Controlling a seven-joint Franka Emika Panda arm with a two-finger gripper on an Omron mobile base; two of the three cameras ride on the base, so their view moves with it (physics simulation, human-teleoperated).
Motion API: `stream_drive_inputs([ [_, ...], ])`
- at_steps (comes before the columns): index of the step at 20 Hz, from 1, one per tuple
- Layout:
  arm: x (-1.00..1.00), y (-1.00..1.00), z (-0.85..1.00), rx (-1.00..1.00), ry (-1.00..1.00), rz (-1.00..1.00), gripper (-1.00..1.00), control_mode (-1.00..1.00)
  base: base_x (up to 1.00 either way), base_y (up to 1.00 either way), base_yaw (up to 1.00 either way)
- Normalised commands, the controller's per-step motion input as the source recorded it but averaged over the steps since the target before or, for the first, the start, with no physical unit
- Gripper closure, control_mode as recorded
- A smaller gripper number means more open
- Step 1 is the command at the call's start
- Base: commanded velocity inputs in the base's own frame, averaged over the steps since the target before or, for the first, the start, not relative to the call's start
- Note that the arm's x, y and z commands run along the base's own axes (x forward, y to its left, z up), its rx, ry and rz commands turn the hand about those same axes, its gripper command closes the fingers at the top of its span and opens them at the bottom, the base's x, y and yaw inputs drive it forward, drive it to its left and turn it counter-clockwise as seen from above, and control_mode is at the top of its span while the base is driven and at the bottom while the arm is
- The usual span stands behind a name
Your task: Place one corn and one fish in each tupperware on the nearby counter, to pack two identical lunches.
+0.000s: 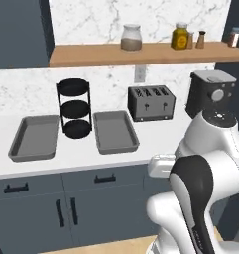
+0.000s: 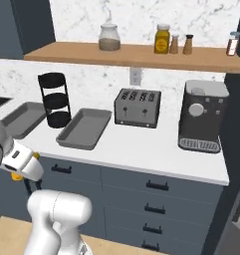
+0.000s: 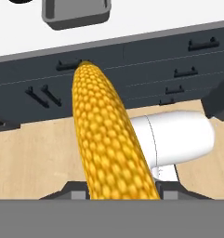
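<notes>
A yellow-orange corn (image 3: 106, 139) runs up the middle of the hand view, and my gripper (image 3: 122, 194) is shut on its lower end. From the right base view the gripper (image 2: 23, 167) hangs low in front of the drawers, with bits of corn (image 2: 16, 176) showing beside it. Two empty grey tupperware trays lie on the white counter (image 1: 155, 136): one left (image 1: 34, 137) and one right (image 1: 115, 131) of the rack. The right base view shows them too, one near (image 2: 84, 128) and one far (image 2: 24, 118). One tray (image 3: 76, 11) shows at the top of the hand view. The fish are out of view.
A black three-tier rack (image 1: 74, 108) stands between the trays. A toaster (image 1: 150, 102) and a coffee machine (image 1: 210, 92) sit to the right. A wooden shelf (image 1: 141, 53) with jars hangs above. Dark drawers (image 2: 156, 187) with black handles run under the counter.
</notes>
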Motion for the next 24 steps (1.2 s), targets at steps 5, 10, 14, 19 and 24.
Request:
stream_drive_inputs([
  [5, 0.0, 0.0, 0.0, 0.0, 0.0, 0.0, 1.0, 1.0, 0.56, 0.89, -0.02],
  [10, 0.0, 0.0, 0.0, 0.0, 0.0, 0.0, 1.0, 1.0, 0.66, 0.86, -0.07],
  [14, 0.0, 0.0, 0.0, 0.0, 0.0, 0.0, 1.0, 1.0, 0.76, 0.99, -0.1],
  [19, 0.0, 0.0, 0.0, 0.0, 0.0, 0.0, 1.0, 1.0, 0.43, 0.81, -0.07],
  [24, 0.0, 0.0, 0.0, 0.0, 0.0, 0.0, 1.0, 1.0, 0.45, 0.63, -0.03],
])
